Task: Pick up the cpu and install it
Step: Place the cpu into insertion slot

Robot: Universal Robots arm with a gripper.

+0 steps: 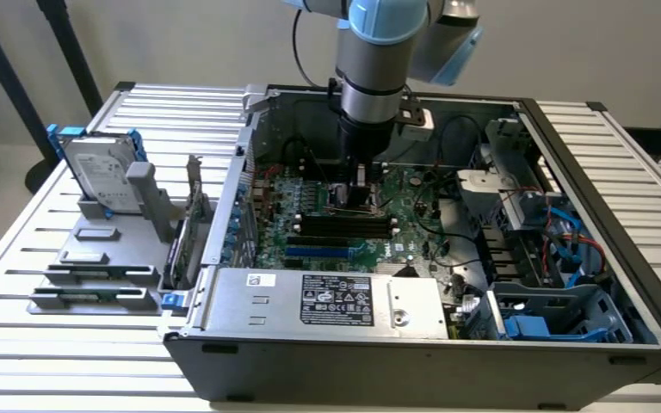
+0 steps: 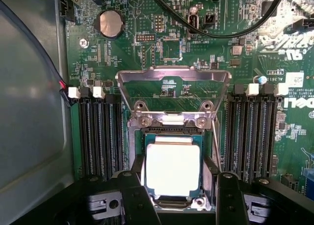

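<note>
Exterior view: UR arm (image 1: 382, 52) reaches straight down into an open PC case (image 1: 423, 353) that lies on its side on a slatted tabletop (image 1: 32, 361). Its tool end sits low over the green motherboard (image 1: 411, 224), approx. centre of frame. The PSU (image 1: 319, 301) runs along the near edge of the case. Outside the case, at the exterior view's left, a silver hard drive w/ blue frame (image 1: 101, 168) stands upright in a grey holder.

Wrist view: the cpu (image 2: 172, 168), shiny silver top w/ thin green rim, lies flat in the motherboard's socket, looks square to it. The socket's metal load plate (image 2: 172, 80) is flipped open, just beyond the cpu. The black fingers (image 2: 135, 195) are one each side of the cpu. Both fingers are v. close to the chip's edges; can't tell if they touch it, or if they're pinching the chip. Black RAM slots (image 2: 98, 136) flank the socket on both sides. A coin-cell battery (image 2: 110, 23) and a looping black cable (image 2: 216, 31) lie farther off on the board.
</note>
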